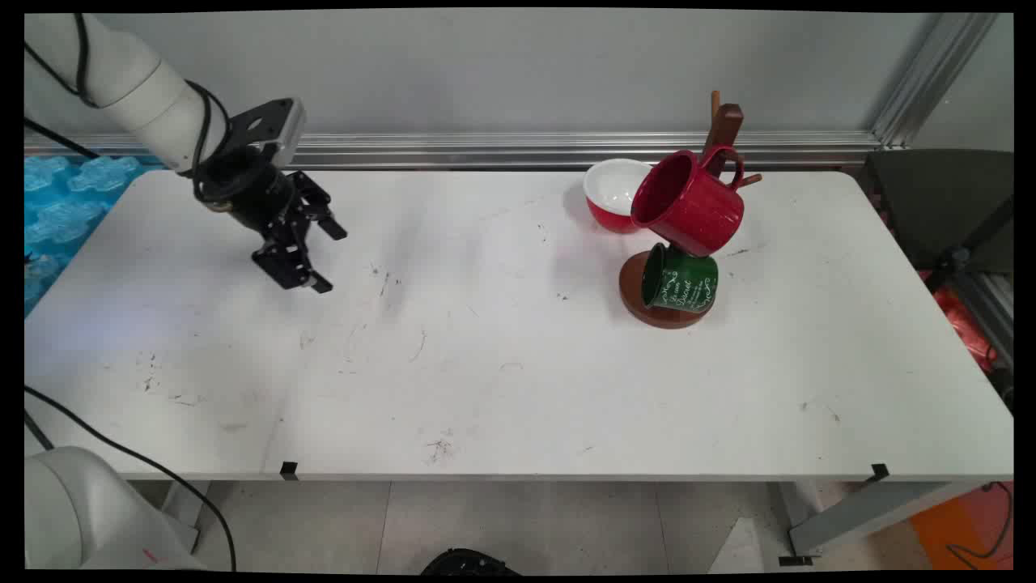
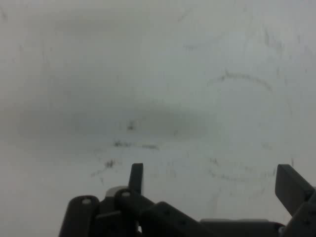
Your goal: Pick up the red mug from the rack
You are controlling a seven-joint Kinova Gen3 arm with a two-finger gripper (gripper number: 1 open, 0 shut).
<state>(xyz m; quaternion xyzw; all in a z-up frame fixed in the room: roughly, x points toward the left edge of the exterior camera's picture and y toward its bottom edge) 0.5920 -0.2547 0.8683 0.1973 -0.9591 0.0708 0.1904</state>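
**Empty hand hangs over bench's far-left corner, mugs racked at the other end**

The black two-finger hand (image 1: 325, 257) of the white arm hangs above the bench (image 1: 518, 380) near its far-left corner, tilted down toward the scuffed white surface. Its fingers (image 2: 290, 186) stand released and spread wide, with nothing between them; the hand view shows only bare, scratched benchtop beyond the fingertips. Black cables (image 1: 201, 134) trail along the arm's wrist.

Well apart from the hand, toward the far-right part of the bench, a brown wooden mug stand (image 1: 724, 129) rises from a round base (image 1: 635, 295). A red mug (image 1: 688, 202) hangs from it by the handle, tilted with its open mouth turned toward the left. Just below, a dark green mug (image 1: 680, 282) with white lettering lies tipped on its side over the base, its mouth also facing left. A red bowl (image 1: 615, 193) with a white inside sits just beside the stand, near the bench's far edge, partly hidden by the red mug.

A metal rail (image 1: 453, 150) runs along the wall behind the far edge.
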